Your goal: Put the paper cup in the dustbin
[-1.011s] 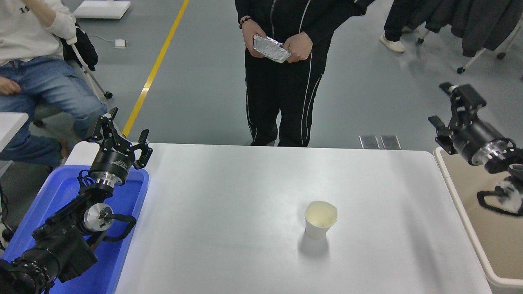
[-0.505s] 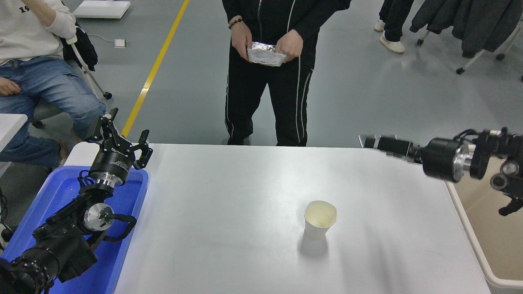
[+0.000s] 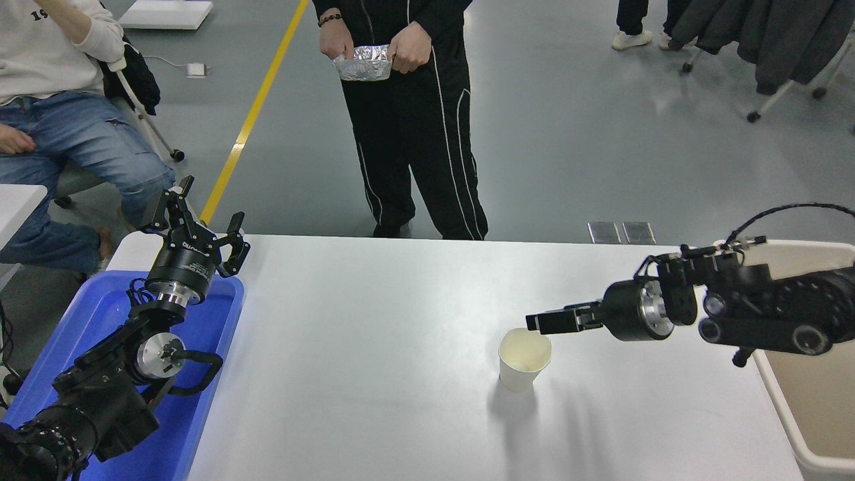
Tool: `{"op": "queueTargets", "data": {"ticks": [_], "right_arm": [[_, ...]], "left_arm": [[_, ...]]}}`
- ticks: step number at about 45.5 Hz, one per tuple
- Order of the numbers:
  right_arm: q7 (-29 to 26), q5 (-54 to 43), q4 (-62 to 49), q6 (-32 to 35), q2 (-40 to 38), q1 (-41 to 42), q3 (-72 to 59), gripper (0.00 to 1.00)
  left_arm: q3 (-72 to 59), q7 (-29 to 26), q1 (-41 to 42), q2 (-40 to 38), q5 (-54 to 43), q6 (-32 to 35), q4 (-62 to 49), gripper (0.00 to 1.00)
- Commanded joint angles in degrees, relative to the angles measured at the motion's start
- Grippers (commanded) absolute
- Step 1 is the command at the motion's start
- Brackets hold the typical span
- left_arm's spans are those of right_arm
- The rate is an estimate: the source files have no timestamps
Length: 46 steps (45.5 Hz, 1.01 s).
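Paper cup (image 3: pixel 524 359) stands upright just below the right gripper (image 3: pixel 542 321), which has swung in from the dustbin (image 3: pixel 811 461); jaws' state unclear.

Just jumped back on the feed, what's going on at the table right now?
The right gripper is reaching in from the right, its tip just above the rim of the small white paper cup, which stands upright on the white table, not yet grasped. The beige, white-rimmed dustbin waits at the table's right edge. The left gripper is parked over the blue plastic tray.
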Motion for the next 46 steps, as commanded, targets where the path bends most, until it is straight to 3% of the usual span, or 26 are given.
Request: {"op": "queueTargets", "data": {"ticks": [1,12,21,23,35,46], "right_arm": [[-2.5,2.7,-4.5,-2.2,6.3,-2.5,-2.8,0.98],[-2.5,2.7,-9.1,-3.2,8.2,-6.7,-2.7,0.97],[-2.4,2.3,-13.5,-4.3,10.7,-8.4,-2.7,0.82],[-2.4,2.0,-13.6,-4.3,10.7,-8.5,-2.8,0.75],[-2.4,1.8,-13.6,-3.9,10.8,-8.1,-4.5,0.02],[-2.0,2.0,-13.6,-3.8,10.9,-8.5,-4.1,0.0]], "left_arm": [[0.0,0.0,0.0,0.0,0.0,0.0,0.1,1.0],[0.0,0.0,0.0,0.0,0.0,0.0,0.0,1.0],[0.1,0.0,0.0,0.0,0.0,0.0,0.0,1.0],[0.0,0.0,0.0,0.0,0.0,0.0,0.0,1.0],[0.0,0.0,0.0,0.0,0.0,0.0,0.0,1.0],[0.0,0.0,0.0,0.0,0.0,0.0,0.0,1.0]]}}
